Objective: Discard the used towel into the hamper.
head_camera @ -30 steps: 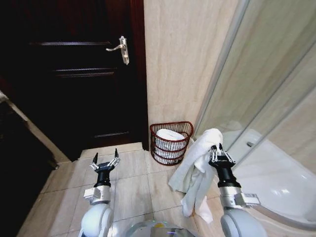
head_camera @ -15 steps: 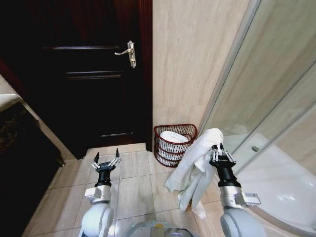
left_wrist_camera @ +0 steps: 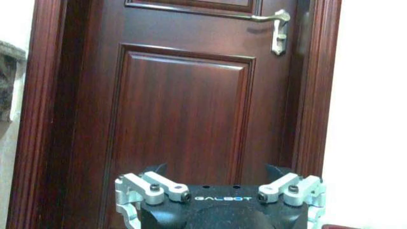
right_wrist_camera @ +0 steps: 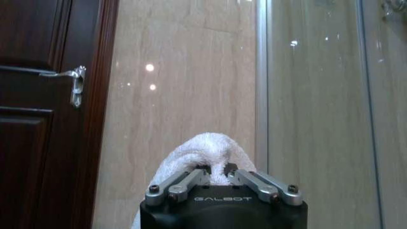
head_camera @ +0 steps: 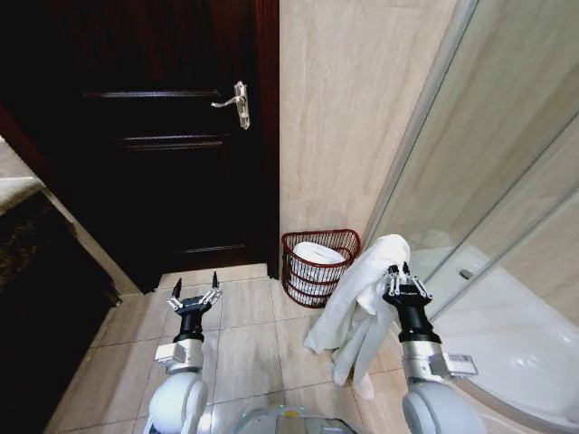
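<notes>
The right gripper [head_camera: 404,277] is closed on the white towel [head_camera: 357,298], which hangs down from it over the tiled floor [head_camera: 249,339]. The hamper [head_camera: 319,267] stands against the beige wall [head_camera: 344,117], near the towel, and already holds white cloth. The left gripper [head_camera: 194,295] is spread open and holds nothing, facing the dark wooden door [head_camera: 163,154].

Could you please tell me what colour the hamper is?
Dark reddish-brown wire hamper, clearest in the head view.
</notes>
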`<state>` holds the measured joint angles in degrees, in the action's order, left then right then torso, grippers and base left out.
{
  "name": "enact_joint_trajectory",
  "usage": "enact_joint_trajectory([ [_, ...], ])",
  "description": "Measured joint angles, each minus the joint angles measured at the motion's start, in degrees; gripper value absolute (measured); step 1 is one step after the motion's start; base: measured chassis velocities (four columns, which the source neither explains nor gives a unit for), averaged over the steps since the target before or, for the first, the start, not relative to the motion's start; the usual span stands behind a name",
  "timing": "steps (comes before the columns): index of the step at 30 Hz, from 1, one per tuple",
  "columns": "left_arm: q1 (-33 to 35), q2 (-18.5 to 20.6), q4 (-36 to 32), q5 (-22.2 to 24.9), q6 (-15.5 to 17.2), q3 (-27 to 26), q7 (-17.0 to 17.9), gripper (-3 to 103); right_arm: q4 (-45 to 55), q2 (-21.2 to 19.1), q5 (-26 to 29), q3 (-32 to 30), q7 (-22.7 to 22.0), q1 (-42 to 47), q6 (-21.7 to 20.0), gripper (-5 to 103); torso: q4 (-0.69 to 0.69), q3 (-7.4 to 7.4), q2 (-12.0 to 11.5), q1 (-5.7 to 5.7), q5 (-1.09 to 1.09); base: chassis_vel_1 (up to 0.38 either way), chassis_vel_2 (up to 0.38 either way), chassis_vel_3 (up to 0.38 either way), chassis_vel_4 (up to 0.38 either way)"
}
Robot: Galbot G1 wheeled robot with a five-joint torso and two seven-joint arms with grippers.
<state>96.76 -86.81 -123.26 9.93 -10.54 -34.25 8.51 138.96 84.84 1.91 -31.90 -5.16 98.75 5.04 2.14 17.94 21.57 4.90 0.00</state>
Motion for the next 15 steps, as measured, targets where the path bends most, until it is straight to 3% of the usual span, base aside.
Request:
enact_joint_trajectory([
  [15,0.0,-0.2,-1.5,0.0,0.4,-0.6,-0.7,100,0.3,-0.8,1.2,0.0,-0.5,-1.3,-0.7,10,0.0,2.23,3.6,1.34,0.0,0.0,0.0,0.0,0.0],
])
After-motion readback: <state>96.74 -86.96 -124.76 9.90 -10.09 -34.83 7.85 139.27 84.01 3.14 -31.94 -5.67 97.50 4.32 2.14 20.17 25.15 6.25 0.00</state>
